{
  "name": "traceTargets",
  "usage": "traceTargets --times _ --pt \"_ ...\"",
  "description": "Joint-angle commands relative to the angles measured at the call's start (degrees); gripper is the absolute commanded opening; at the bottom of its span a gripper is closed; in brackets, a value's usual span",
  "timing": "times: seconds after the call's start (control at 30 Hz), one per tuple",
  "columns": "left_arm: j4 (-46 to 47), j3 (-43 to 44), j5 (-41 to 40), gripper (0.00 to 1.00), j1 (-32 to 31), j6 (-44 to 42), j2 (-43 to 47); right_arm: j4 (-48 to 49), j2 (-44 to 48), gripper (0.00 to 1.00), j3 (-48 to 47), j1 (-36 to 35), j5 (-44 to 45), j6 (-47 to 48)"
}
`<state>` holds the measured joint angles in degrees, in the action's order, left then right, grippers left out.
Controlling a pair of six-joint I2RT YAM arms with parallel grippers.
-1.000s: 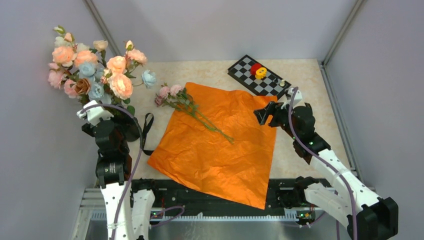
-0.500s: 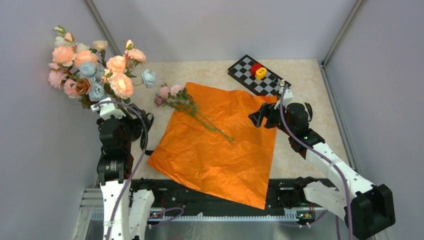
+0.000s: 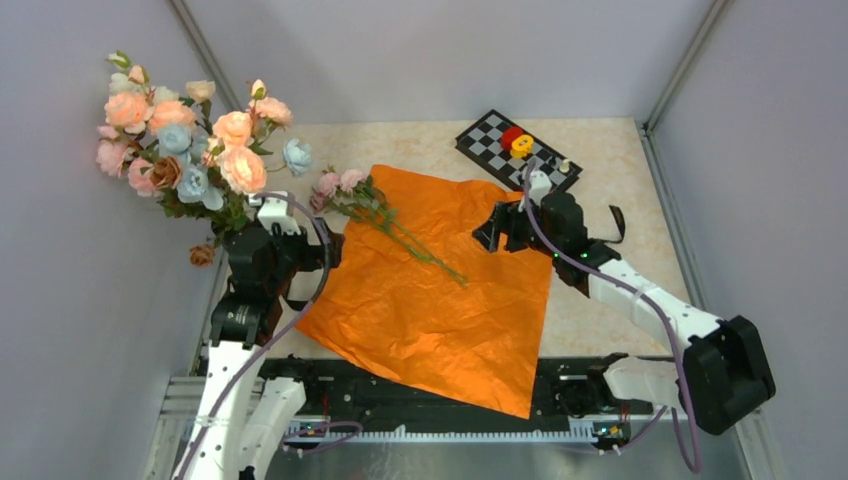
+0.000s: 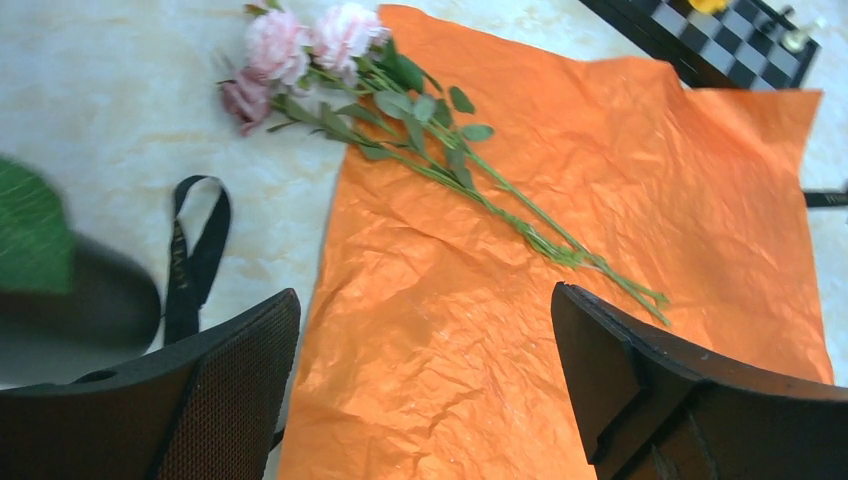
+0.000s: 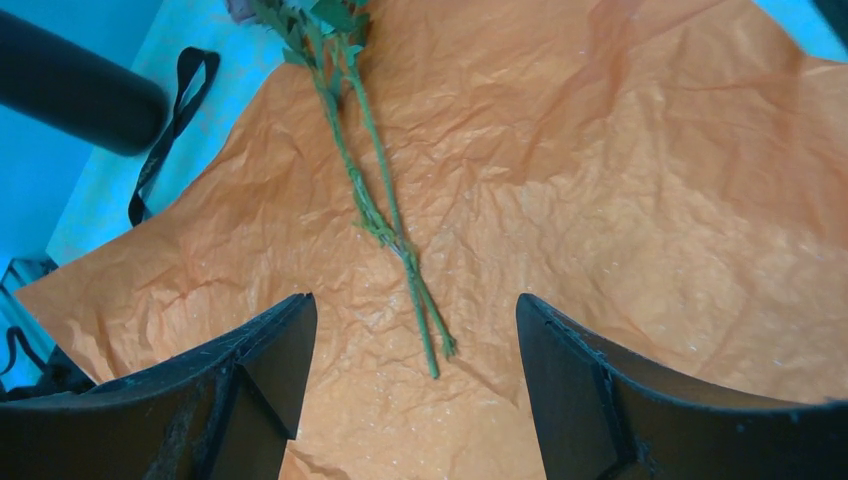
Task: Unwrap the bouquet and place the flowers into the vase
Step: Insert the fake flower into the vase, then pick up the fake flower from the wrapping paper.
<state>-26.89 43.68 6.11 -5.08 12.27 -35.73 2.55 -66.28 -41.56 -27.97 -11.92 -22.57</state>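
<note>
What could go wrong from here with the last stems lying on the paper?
The flowers lie with thin stems flat on the crinkled orange paper, so a claw may pinch the sheet too. The left claw and right claw, both open, point at them and could collide.

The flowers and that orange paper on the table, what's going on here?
Two robot arms are moving flowers from their wrapping into a vase. Most already stand in it. The orange paper lies spread flat, the black ribbon lies beside the vase, and one pink sprig lies across the paper. The left gripper and right gripper hover open and empty above it.
</note>
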Motion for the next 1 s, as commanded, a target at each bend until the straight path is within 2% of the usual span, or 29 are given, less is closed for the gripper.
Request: traceTargets --times 0.0,0.13,0.27,0.63,0.97 --pt "5.65 0.3 11.2 0.99 -0.28 -5.05 -2.88 2.57 -5.87 0.73 -5.7 -3.95 1.72 0.8" --pt "9.09 0.04 14.69 0.99 -0.28 -5.03 -5.54 3.77 -13.39 0.68 -9.0 -7.0 1.66 1.15" --pt "11.64 -0.29 13.72 0.99 -0.28 -4.75 -7.35 3.53 -21.98 0.61 -14.12 -9.26 0.77 2.01" --pt "11.17 0.36 15.2 0.99 -0.28 -5.45 -10.1 0.43 -42.3 0.47 -30.73 -9.38 -5.77 3.5" --pt "11.34 -0.26 15.56 0.99 -0.28 -5.46 -10.65 1.36 -53.68 0.34 -40.52 -9.34 -14.78 1.25"
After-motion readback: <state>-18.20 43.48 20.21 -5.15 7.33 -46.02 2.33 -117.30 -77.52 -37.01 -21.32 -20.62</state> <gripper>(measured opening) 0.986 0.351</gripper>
